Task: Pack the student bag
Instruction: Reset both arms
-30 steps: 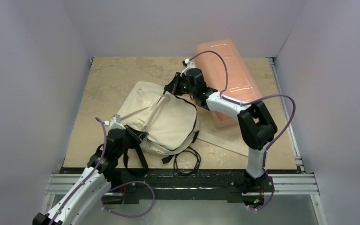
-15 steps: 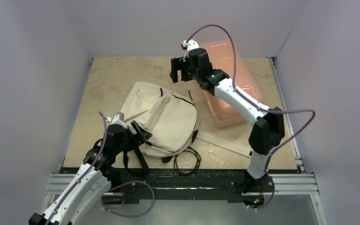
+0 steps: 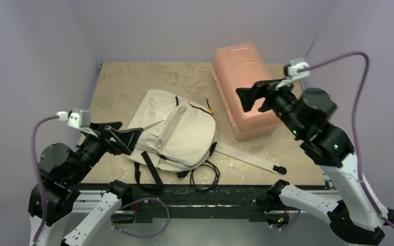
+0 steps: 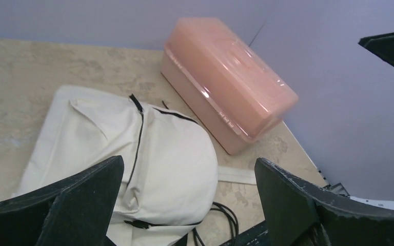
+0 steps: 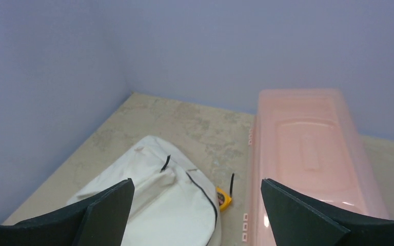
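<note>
A marbled beige tabletop sits between plain lilac walls. The bag lies flat mid-table, just left of the pink box. The left arm and right arm have drawn back since a second ago; their jaws, then closed, now gape empty. A yellow item (half hidden) peeks from beside the bag.

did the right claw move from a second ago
Yes: the right claw pulled back right, from the student bag to above the pink box.
</note>
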Controlling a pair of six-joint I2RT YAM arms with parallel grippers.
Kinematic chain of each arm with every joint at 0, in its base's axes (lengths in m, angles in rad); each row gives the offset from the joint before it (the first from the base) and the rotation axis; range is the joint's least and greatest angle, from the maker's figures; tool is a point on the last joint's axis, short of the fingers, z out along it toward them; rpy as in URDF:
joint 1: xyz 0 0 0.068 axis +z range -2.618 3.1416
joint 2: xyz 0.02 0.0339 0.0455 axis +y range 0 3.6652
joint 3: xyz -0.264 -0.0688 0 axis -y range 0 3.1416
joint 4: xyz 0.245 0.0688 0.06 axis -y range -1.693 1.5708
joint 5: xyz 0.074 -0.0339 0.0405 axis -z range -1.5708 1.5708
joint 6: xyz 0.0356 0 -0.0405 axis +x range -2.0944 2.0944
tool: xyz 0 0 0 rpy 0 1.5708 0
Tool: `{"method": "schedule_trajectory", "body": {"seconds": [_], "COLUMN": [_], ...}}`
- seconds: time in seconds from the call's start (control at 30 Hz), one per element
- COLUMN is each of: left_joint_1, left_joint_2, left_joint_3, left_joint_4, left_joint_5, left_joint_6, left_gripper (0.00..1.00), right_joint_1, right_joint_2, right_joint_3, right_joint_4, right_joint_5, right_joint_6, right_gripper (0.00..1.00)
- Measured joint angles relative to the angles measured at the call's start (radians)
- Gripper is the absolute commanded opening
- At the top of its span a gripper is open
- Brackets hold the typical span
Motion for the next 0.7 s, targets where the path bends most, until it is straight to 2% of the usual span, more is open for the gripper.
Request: {"method": "schedule_trajectory", "body": {"seconds": [0.23,0.5,0.7], "left_joint_1": [0.0,0.0,0.0], "left_joint_2": [-0.017,-0.034,-0.034], "left_joint_3": [0.193,0.248,0.248], "left_joint_4": [-0.062,-0.077,-0.085], "left_joint_5": [-0.101,-0.189,-0.208], "left_joint_6": [0.15,0.214,0.231], "left_gripper": [1.0,1.0,1.0], "right_joint_1": [0.0,0.0,0.0], "right_joint_2": [-0.216,-0.288,-0.332], "right_joint_3": [0.056,0.065,0.016], "right_joint_4": [-0.023,-0.024,-0.012], "right_joint_5": [0.162,0.263,0.267], "right_joint_6": [-0.016,-0.028,-0.032], "right_gripper": [0.99,0.99,0.99]}}
